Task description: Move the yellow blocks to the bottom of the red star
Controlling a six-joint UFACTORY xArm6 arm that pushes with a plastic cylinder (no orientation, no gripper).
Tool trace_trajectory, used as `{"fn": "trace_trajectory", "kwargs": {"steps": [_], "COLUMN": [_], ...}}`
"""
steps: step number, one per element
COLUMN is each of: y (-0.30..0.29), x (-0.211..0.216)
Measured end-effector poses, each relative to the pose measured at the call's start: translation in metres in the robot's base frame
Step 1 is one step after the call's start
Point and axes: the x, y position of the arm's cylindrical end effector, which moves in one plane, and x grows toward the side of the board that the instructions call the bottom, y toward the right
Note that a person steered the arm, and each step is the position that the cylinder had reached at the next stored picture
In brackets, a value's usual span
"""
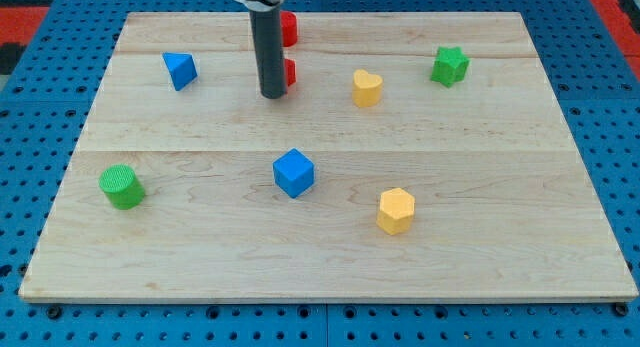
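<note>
My tip (272, 94) stands at the view's upper middle, directly left of a red block (290, 72) that the rod partly hides; its shape cannot be made out. Another red block (289, 28) sits above it, also partly hidden by the rod. A yellow heart-shaped block (367, 88) lies to the right of my tip, apart from it. A yellow hexagonal block (396, 210) lies at the lower right of the board.
A blue triangular block (180, 70) is at the upper left. A blue cube (294, 173) is at the middle. A green cylinder (122, 186) is at the left. A green star (450, 65) is at the upper right. The wooden board (330, 272) has blue pegboard around it.
</note>
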Motion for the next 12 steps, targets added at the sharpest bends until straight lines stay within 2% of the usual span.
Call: {"fn": "trace_trajectory", "kwargs": {"steps": [1,2,3,4,5,6,7,9,10,12], "y": [-0.003,0.011,0.036,0.088,0.152,0.157,0.095,0.031,0.052,0.18], "x": [-0.038,-0.033,0.032,0.065,0.051,0.02,0.003,-0.009,0.019,0.14]}}
